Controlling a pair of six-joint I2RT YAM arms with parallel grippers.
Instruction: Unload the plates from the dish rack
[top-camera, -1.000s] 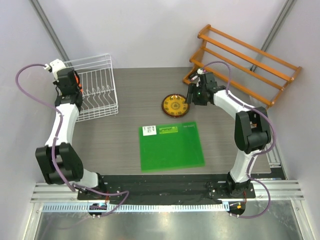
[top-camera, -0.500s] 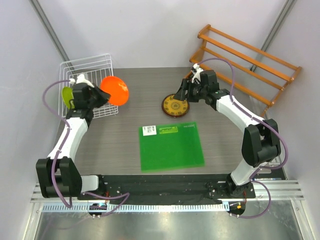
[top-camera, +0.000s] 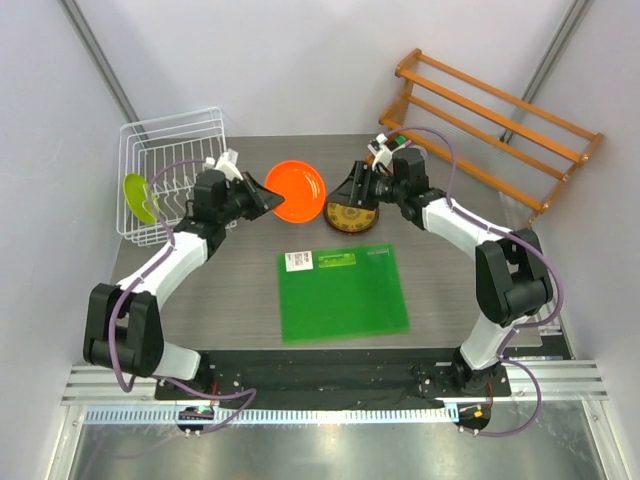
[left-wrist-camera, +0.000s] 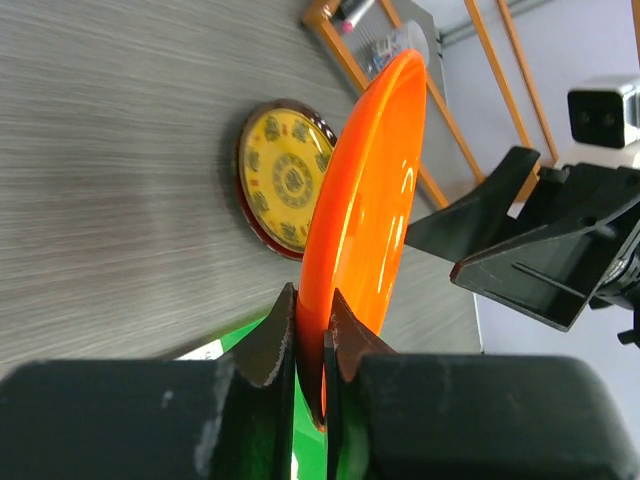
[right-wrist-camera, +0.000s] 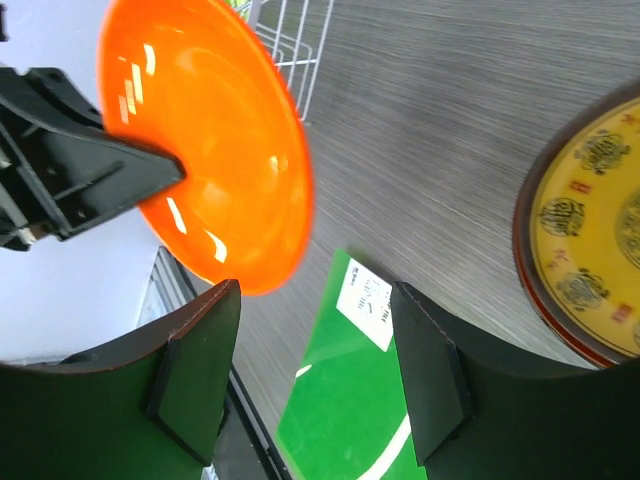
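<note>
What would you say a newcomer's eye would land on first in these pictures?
The bright orange plate, held in the air over the far middle, pinched by the left fingers, with the open right fingers close beside it. Next, the green mat lying front and centre, and the lime green plate standing in the dish rack at far left.

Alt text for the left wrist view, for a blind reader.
The left claw grips an orange plate by its rim, seen nearly edge-on. Beyond it, a yellow patterned plate lies flat on the grey table.
</note>
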